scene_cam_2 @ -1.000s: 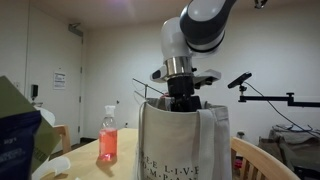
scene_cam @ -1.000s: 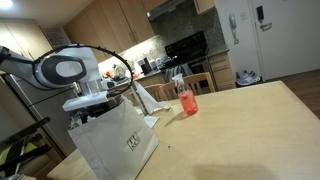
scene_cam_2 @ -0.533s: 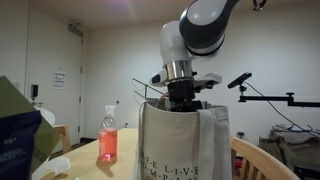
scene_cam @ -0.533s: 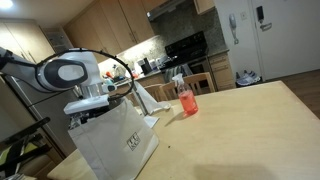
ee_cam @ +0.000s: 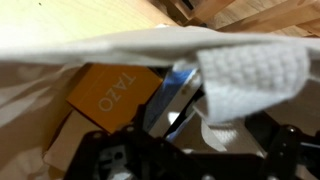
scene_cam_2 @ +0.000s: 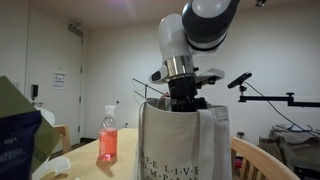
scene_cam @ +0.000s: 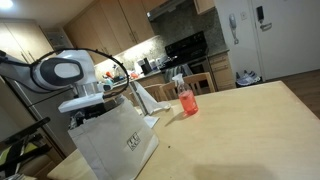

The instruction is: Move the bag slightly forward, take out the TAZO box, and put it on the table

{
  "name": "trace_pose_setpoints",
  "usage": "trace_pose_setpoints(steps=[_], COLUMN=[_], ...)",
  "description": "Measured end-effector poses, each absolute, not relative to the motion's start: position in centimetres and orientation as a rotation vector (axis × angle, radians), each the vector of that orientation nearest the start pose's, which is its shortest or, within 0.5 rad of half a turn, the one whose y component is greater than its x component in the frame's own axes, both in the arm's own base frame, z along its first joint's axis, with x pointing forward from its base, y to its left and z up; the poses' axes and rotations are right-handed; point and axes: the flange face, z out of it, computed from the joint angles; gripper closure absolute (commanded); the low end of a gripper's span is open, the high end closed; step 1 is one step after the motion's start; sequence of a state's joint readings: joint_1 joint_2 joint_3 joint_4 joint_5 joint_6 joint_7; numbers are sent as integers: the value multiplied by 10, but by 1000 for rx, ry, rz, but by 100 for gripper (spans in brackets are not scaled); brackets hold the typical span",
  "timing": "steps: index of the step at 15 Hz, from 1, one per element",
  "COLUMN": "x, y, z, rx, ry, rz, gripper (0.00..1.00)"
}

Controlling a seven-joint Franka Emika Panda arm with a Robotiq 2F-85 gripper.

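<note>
The white cloth bag (scene_cam: 118,140) stands on the tan table (scene_cam: 240,125); it also shows in the other exterior view (scene_cam_2: 182,145). My gripper (scene_cam_2: 183,103) reaches down into the bag's open top, its fingers hidden by the bag's rim in both exterior views. In the wrist view the orange TAZO box (ee_cam: 110,93) lies inside the bag, upper left of the dark gripper (ee_cam: 180,150). A bluish shiny packet (ee_cam: 180,92) and a white bag handle (ee_cam: 250,80) lie beside it. The fingers are open.
A red-pink spray bottle (scene_cam: 187,99) stands on the table behind the bag; it also shows in the other exterior view (scene_cam_2: 108,137). A blue-and-white snack bag (scene_cam_2: 17,130) is close to that camera. A white folded object (scene_cam: 152,98) lies near the bottle.
The arm has shifted slightly over the bag; the bag and bottle have not moved.
</note>
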State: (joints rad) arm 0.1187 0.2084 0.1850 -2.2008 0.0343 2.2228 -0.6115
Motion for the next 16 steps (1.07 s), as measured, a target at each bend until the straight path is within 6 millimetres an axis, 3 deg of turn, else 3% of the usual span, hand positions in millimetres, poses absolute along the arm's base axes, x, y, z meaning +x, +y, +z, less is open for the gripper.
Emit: trace_pose_setpoints(steps=[10, 16], x=[481, 478], y=[173, 181], z=[319, 308], rx=[-2829, -2744], ry=[-1369, -1416], rz=[363, 381], gripper=[0, 0])
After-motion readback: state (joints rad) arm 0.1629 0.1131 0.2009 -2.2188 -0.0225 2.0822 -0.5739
